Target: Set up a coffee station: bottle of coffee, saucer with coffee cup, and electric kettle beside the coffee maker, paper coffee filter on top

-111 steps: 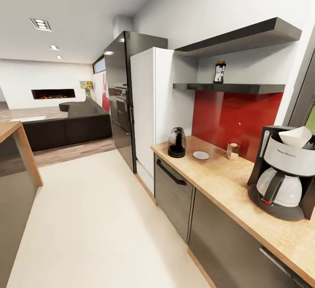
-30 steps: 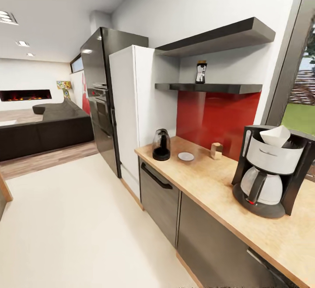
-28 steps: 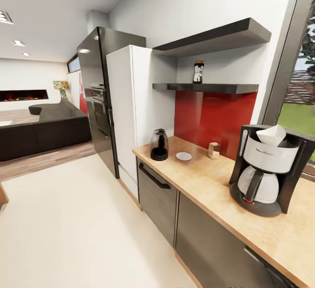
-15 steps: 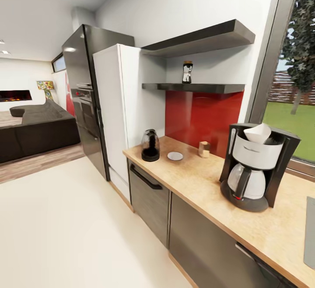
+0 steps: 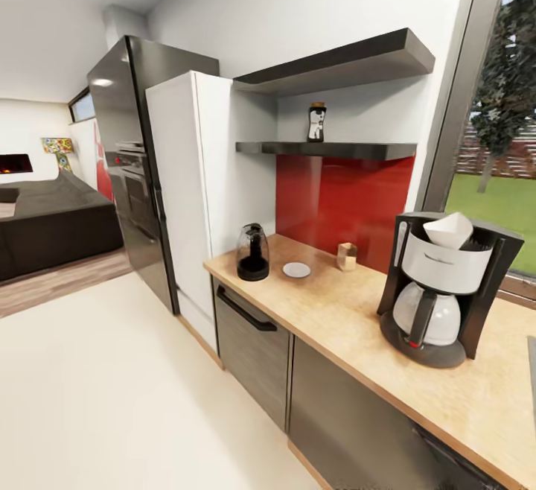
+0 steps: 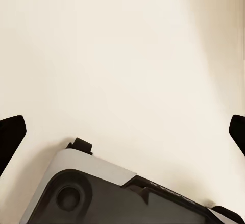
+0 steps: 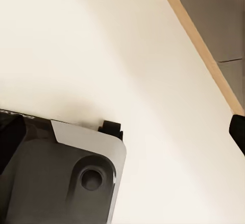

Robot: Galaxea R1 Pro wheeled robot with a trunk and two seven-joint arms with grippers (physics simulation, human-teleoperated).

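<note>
One upright bottle of coffee (image 5: 316, 121) on kitchen shelf (image 5: 327, 150)

No legible text, brand, number or sign. The jar (image 5: 316, 122) on the shelf (image 5: 327, 150) carries a black-and-white label, too small to read. The coffee maker (image 5: 442, 287) front bears no readable marking.

From head height we look forward along the bench (image 5: 350, 326) toward the living area, the window close on the right. Both our wrist cameras face straight down, close over the pale floor (image 6: 122, 55), shared with the head view's near left.
</note>
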